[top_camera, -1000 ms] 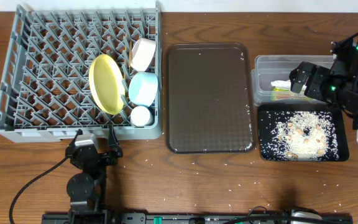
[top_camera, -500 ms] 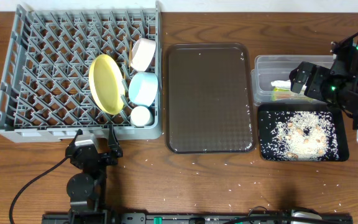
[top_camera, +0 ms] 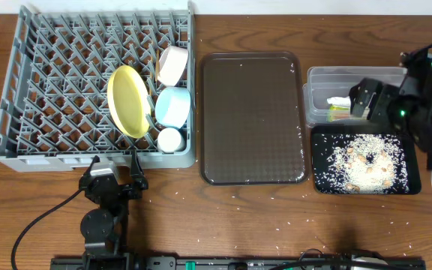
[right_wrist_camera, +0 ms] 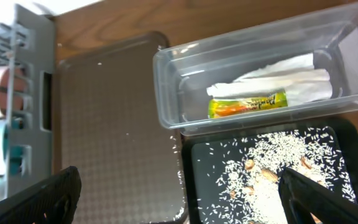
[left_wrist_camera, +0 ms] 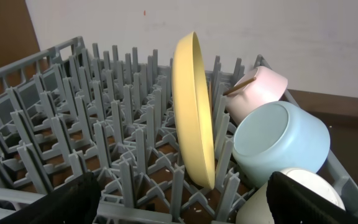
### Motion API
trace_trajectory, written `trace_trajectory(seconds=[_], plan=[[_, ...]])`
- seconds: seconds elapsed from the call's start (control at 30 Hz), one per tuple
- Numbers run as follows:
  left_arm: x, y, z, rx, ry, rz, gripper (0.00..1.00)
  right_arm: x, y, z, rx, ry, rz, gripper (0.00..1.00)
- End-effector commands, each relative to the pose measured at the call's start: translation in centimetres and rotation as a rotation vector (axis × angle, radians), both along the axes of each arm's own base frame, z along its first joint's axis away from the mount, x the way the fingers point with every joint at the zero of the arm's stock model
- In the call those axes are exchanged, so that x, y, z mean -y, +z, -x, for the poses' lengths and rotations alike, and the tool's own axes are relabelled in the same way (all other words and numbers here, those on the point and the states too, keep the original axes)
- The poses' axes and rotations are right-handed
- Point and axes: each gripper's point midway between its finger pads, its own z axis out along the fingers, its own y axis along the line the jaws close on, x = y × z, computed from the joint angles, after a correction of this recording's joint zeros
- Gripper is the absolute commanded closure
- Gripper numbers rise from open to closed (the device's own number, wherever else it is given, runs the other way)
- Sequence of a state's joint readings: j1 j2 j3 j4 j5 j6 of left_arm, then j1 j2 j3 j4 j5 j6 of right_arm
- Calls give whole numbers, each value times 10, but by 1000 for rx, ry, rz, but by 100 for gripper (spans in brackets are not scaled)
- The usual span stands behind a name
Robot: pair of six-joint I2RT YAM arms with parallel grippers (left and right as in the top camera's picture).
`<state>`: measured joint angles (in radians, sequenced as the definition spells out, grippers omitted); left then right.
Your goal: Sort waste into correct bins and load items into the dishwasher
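The grey dish rack (top_camera: 43, 82) holds the yellow plate (top_camera: 128, 101) on edge, a pale pink bowl (top_camera: 172, 65), the light blue bowl (top_camera: 173, 106) and the small white cup (top_camera: 170, 139). The left wrist view shows the plate (left_wrist_camera: 192, 112), blue bowl (left_wrist_camera: 281, 143) and cup (left_wrist_camera: 303, 186) close up. My left gripper (top_camera: 115, 182) is open and empty just in front of the rack. The clear tub (right_wrist_camera: 253, 68) holds the napkin (right_wrist_camera: 278, 81) and green-and-yellow packet (right_wrist_camera: 247, 104). The black tray (top_camera: 364, 160) holds rice and scraps. My right gripper (top_camera: 366, 101) is open and empty above the tub. Chopsticks are visible in the rack.
An empty dark brown serving tray (top_camera: 251, 116) lies between the rack and the bins. Loose rice grains are scattered on the wooden table (top_camera: 261, 217) in front of it and beside the bins. The right arm's body stands at the right edge.
The right arm has shifted slightly toward the front and right. The left arm and all objects have not moved.
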<state>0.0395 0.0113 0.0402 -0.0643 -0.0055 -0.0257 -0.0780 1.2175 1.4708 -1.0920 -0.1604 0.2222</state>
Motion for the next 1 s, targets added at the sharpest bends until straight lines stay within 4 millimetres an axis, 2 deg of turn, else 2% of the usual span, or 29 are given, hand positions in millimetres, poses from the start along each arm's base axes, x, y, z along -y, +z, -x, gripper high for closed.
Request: trace_trajectory(seconds=[0.0, 0.1, 0.23, 0.4, 0.57, 0.8, 0.97], plan=[[-2, -19, 0, -47, 8, -4, 14, -2, 13, 24, 70, 17, 45, 1], [-2, -19, 0, -47, 8, -4, 14, 6, 14, 41, 151, -12, 93, 1], [-2, -19, 0, -47, 8, -4, 14, 3, 8, 52, 301, 58, 189, 1], [-2, -19, 0, -47, 8, -4, 14, -2, -21, 63, 456, 120, 266, 1], [-2, -19, 0, -47, 8, -4, 14, -20, -44, 70, 613, 240, 337, 1], [-2, -19, 0, -47, 8, -4, 14, -32, -75, 75, 805, 259, 344, 1], [-2, -19, 0, -47, 8, -4, 14, -36, -91, 76, 867, 267, 337, 1]])
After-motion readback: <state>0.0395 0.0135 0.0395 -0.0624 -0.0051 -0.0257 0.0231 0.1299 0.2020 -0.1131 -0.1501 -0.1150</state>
